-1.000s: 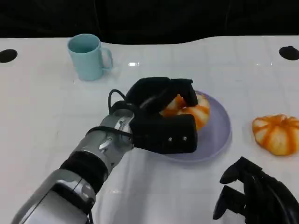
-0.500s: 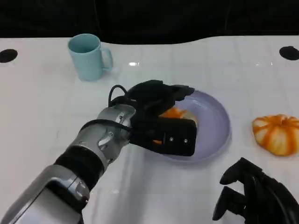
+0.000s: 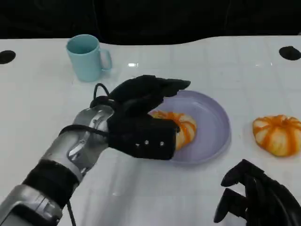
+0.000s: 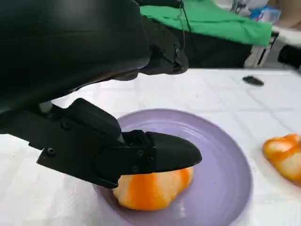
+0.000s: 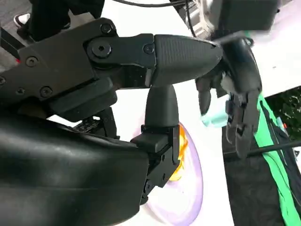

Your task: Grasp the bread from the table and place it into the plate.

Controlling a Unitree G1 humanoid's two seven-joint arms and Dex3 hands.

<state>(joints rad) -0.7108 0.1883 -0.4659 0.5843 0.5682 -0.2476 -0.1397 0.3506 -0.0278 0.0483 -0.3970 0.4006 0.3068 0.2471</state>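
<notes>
- Two hands show, nearest first: the right hand is held still above the near right of the white worktop, its fingers curled in on nothing.
- Left of middle, the left hand reaches from the near left over the left rim of the purple plate; its fingers are spread open above the bread, clear of it.
- The bread, an orange-and-white striped bun, sits on the plate's left half, close to the rim.
- At the right, well apart from the plate, a second striped bun lies on the worktop.
- Farthest, at the left, stands a pale blue mug, well apart from the hand.
- Risk, as I judge it: with the bread so near the rim, a finger catching it as the hand pulls away could drag it over the edge or tip the plate.
</notes>
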